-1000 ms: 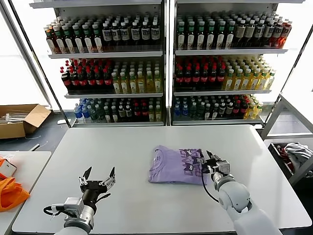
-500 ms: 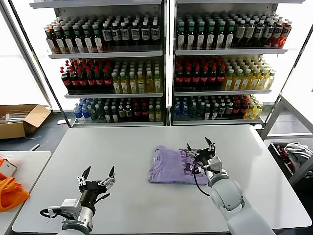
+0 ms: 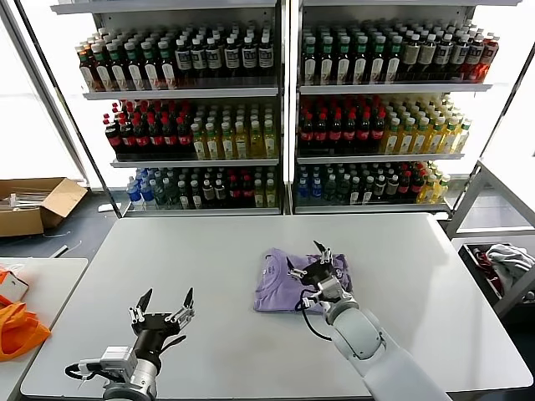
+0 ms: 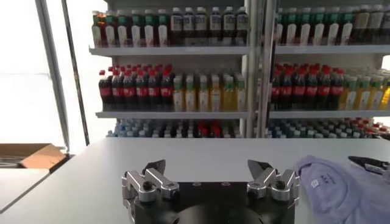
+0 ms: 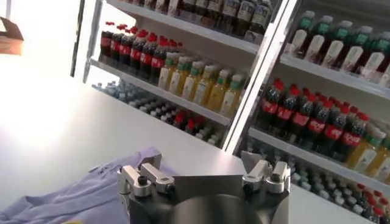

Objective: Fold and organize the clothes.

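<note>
T-shirt (image 3: pixel 288 282), lavender, lies as a compact folded rectangle on the worktop (image 3: pixel 209 267), just right of centre; folding looks done, maybe a final tidy left. Right gripper (image 3: pixel 313 267) hovers over the shirt's right half, fingers apart, holding nothing. Left gripper (image 3: pixel 160 313) idles at 7 o'clock, well apart from the shirt, fingers apart. Drink shelves (image 3: pixel 284 109) at 12 o'clock, orange fabric (image 3: pixel 17 327) at 9; nothing blocks access.

light: bright daylight behind shelves (image 3: pixel 284 109) | glare: blown-out table (image 5: pixel 55 128) | shadows: faint
</note>
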